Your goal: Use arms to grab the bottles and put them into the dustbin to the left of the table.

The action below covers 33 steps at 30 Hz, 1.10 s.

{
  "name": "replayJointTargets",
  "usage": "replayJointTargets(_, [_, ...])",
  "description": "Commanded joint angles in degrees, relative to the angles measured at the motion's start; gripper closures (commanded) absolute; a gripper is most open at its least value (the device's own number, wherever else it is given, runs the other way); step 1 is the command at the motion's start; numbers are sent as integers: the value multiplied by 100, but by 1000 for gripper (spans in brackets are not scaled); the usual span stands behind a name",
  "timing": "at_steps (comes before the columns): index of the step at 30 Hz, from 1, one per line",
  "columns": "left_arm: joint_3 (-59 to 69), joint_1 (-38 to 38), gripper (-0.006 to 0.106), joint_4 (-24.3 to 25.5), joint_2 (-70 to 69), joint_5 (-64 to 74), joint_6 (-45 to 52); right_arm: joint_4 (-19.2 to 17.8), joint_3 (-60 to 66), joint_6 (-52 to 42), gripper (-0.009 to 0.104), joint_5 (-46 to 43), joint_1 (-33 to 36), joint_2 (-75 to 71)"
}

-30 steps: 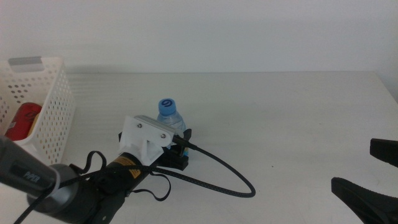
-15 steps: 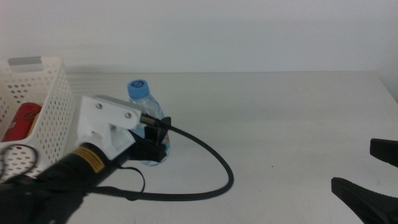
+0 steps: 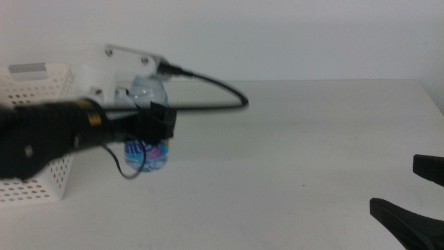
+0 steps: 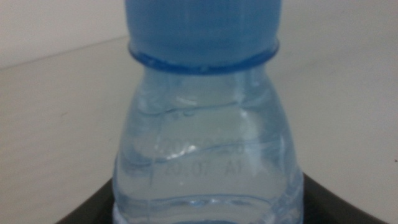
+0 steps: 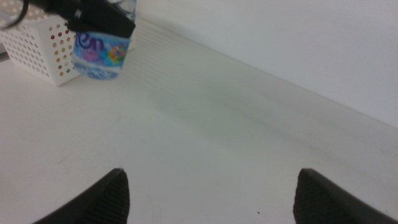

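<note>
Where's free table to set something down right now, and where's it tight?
Free: the table from the water bottle across to the waiting right gripper. Tight: the left side, where the left gripper carries the bottle beside the dustbin.

Gripped water bottle [image 5: 99, 53] beside basket [image 5: 37, 53]

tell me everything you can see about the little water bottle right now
The water bottle is small and clear, seemingly thin plastic, with a blue cap, a neck ring under it, and a date code printed on its shoulder. A colourful blue label wraps its lower body. It stands upright and looks lifted off the table, gripped around the body by the left claw, just beside the white perforated dustbin. Only the claw touches it. It looks to hold water.
</note>
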Motion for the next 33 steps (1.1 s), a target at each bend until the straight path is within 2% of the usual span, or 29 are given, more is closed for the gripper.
replayJointTargets(1, [-606, 114, 106, -68, -219, 7, -33, -70, -142, -28, 25, -444, -21, 10])
replayJointTargets(8, [-1893, 924, 106, -63, -91, 2035, 59, -70, -142, -28, 25, -444, -21, 10])
replayJointTargets(21, [-4365, 2780, 106, -73, 1114, 4841, 935, -70, -142, -28, 25, -444, -21, 10])
replayJointTargets(25, [-4819, 3261, 106, -86, 1422, 5265, 1019, -70, -142, -28, 25, -444, -21, 10])
replayJointTargets(33, [-4864, 3999, 106, -307, 1932, 5222, 1291, -70, -142, -28, 25, -444, -21, 10])
